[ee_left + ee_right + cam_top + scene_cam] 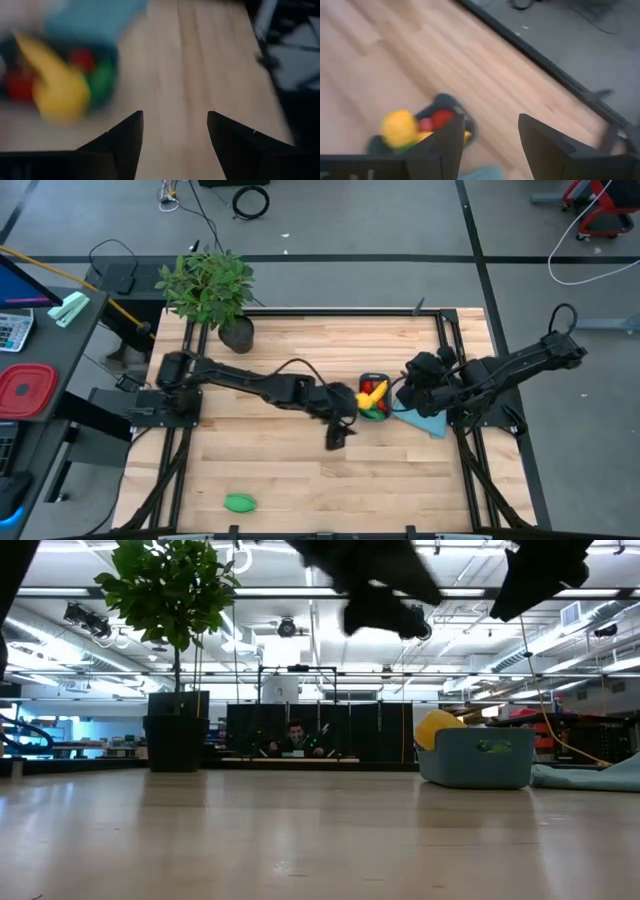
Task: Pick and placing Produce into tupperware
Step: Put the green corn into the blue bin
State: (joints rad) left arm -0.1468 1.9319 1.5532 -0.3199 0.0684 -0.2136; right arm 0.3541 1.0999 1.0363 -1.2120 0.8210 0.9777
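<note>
The dark-blue tupperware [372,378] stands right of the table's middle, filled with produce: a yellow banana [372,392], another yellow piece [437,727], and red and green pieces [100,80]. One green oblong piece [239,502] lies alone near the table's front edge. My left gripper [337,438] hovers above the table just left of and nearer than the tub, open, with only bare wood between its fingers [175,115]. My right gripper [410,385] hangs right of the tub, open and empty [491,117].
A flat light-blue piece [425,421] lies beside the tub on its right. A potted plant [212,292] stands at the far left corner. Bare wood stretches across the table's middle and near side. A red container [25,390] sits on the side desk off the table.
</note>
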